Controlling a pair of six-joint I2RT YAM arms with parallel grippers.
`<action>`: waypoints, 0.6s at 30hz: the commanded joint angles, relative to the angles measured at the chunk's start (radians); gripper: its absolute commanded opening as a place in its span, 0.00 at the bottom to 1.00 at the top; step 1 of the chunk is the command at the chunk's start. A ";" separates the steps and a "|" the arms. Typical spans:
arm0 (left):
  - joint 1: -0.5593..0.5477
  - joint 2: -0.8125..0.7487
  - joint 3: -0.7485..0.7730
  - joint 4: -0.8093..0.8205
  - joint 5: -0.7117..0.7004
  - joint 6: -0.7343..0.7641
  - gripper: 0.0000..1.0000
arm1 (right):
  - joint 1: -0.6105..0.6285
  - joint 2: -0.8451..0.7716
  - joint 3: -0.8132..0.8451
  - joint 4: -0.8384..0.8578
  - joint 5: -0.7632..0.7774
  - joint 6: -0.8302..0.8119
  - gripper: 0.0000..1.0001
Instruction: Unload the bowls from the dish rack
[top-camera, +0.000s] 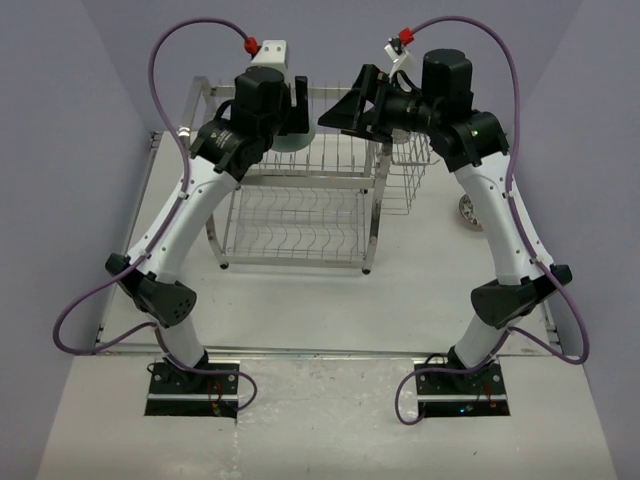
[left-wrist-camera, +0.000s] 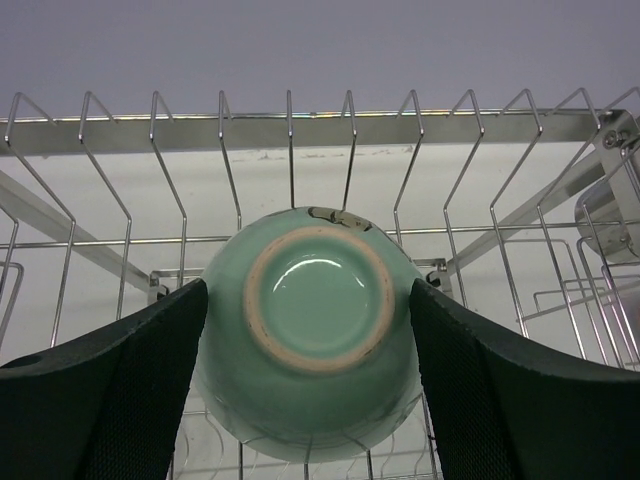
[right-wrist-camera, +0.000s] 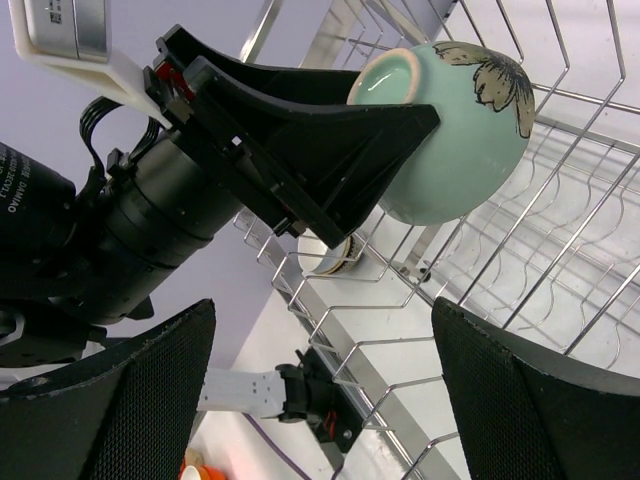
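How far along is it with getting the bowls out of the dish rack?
Looks done: a small patterned bowl sits on the table right of the shiny steel wire dish rack, whose lower tier looks bare. In hand: the left hand grips the mint-green ceramic bowl at the upper tier; the right hand is open and empty. Left: setting it down, and maybe a small white bowl seen through the wires.

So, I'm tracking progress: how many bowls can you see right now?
3. A mint-green ceramic bowl in the steel wire dish rack; a patterned bowl on the table beside the right arm; a small white bowl glimpsed beyond the rack. The arms may hide others.
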 joint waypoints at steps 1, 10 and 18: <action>0.006 0.034 0.028 -0.017 -0.017 0.010 0.81 | 0.006 -0.006 0.041 0.010 -0.016 0.002 0.89; 0.006 -0.014 -0.012 -0.047 -0.061 -0.027 0.63 | 0.006 -0.003 0.038 0.010 -0.006 -0.001 0.89; 0.007 -0.073 -0.113 -0.034 -0.065 -0.045 0.55 | 0.006 0.006 0.036 0.012 -0.014 0.002 0.89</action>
